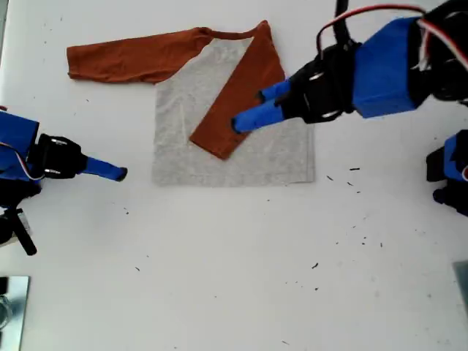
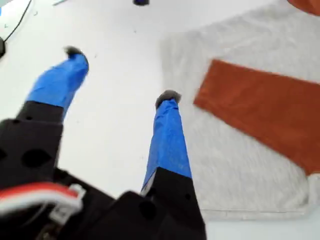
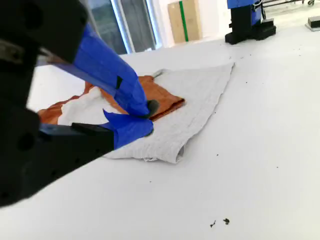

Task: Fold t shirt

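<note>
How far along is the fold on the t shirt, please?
Partly folded: one sleeve lies across the t shirt, the other sleeve is spread flat toward the exterior view's left.

Grey t shirt (image 1: 219, 131) flat on white table (image 1: 234, 278), one rust sleeve (image 1: 238, 95) folded diagonally across body.

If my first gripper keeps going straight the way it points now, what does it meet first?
After a short stretch of bare table, my first gripper would probably meet the grey side edge of the t shirt, near its hem. Its height above the cloth is unclear.
</note>
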Motion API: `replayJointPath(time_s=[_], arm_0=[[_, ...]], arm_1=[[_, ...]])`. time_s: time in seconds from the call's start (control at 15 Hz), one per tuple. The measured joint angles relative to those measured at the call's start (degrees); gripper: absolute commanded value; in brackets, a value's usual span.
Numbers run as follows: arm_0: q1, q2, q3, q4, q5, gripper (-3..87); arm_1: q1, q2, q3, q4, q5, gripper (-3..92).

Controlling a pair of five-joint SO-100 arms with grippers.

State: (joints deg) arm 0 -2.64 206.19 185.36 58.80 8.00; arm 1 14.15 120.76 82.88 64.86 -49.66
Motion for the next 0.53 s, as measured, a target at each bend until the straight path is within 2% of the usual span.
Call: replayJointPath(time_s=[0.07, 0.13, 0.2, 0.27, 0.33, 0.53], arm_0=[[0.0, 0.0, 0.0, 0.0, 0.0, 0.8], [0.0, 0.0, 0.0, 0.0, 0.0, 2.5], [0.0, 0.0, 0.0, 0.0, 0.0, 2.6], [0.0, 0.0, 0.0, 0.0, 0.0, 2.3], [0.0, 0.0, 0.0, 0.0, 0.0, -0.2], [0.0, 0.0, 0.0, 0.0, -0.5, -0.3]], arm_1=[[2.0, 5.4, 3.3, 1.8, 0.6, 30.6], [5.0, 12.5, 9.8, 3.3, 1.6, 23.2], [8.5, 19.7, 17.9, 4.7, 2.6, 10.3], [12.3, 27.8, 27.8, 5.9, 4.0, 3.7], [14.0, 35.8, 38.5, 6.2, 6.1, 3.7], [13.1, 59.1, 70.8, 6.4, 16.7, 3.6]])
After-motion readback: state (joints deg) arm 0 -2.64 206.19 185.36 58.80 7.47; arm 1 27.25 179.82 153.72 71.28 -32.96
